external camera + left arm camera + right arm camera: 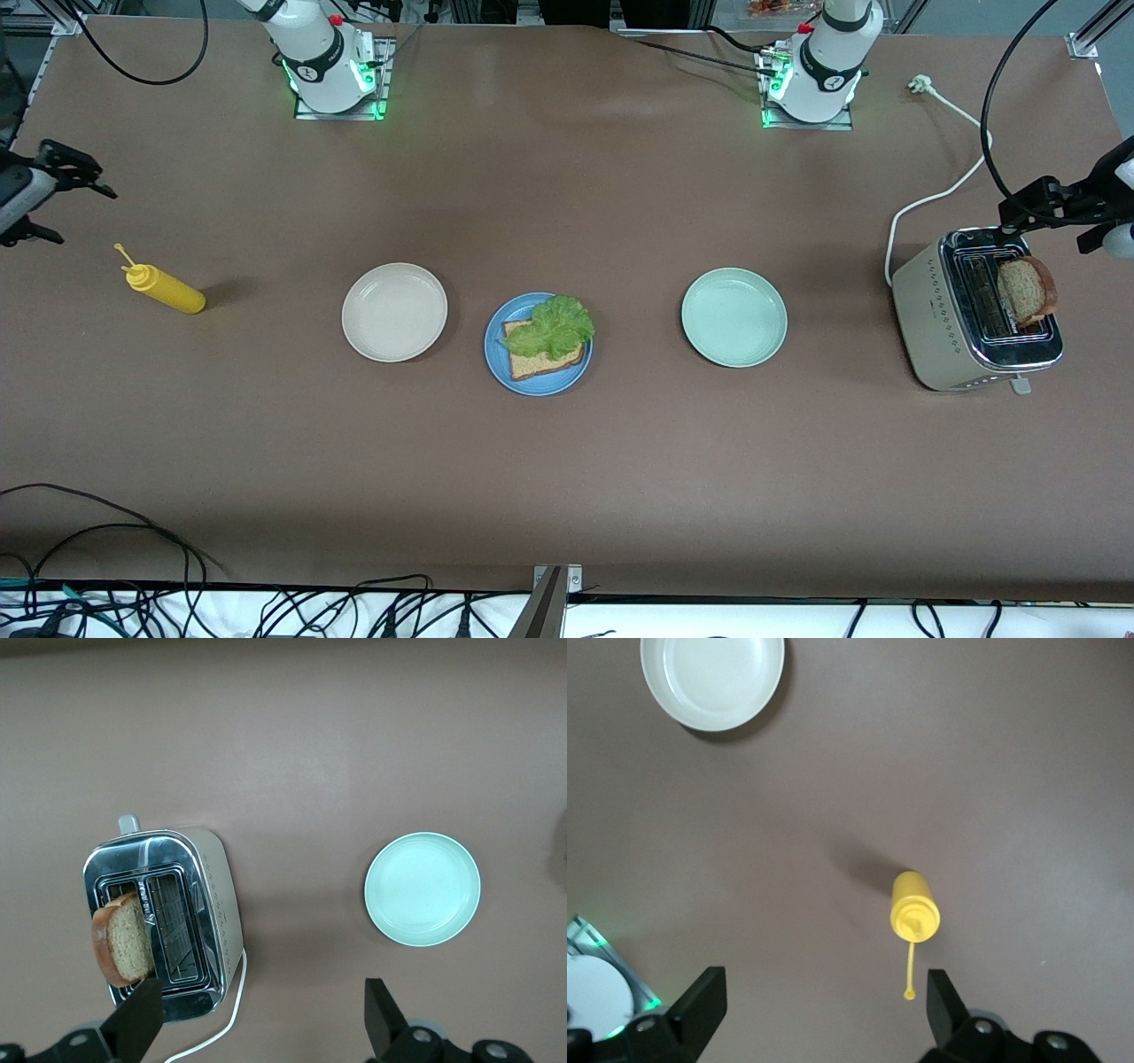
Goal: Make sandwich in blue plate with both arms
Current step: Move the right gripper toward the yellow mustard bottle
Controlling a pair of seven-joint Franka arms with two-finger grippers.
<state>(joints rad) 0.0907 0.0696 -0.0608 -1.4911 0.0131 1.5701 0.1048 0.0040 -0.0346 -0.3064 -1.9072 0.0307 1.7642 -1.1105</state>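
On blue plate (496,359): bread (532,361), lettuce (558,324)

Even overhead light, soft shadows, sharp

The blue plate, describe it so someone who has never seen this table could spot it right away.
Three round plates sit in a row across the middle of the brown table. The blue plate is the middle one, between the cream plate and the mint-green plate. It alone holds food: a brown bread slice with a ruffled green lettuce leaf on top.
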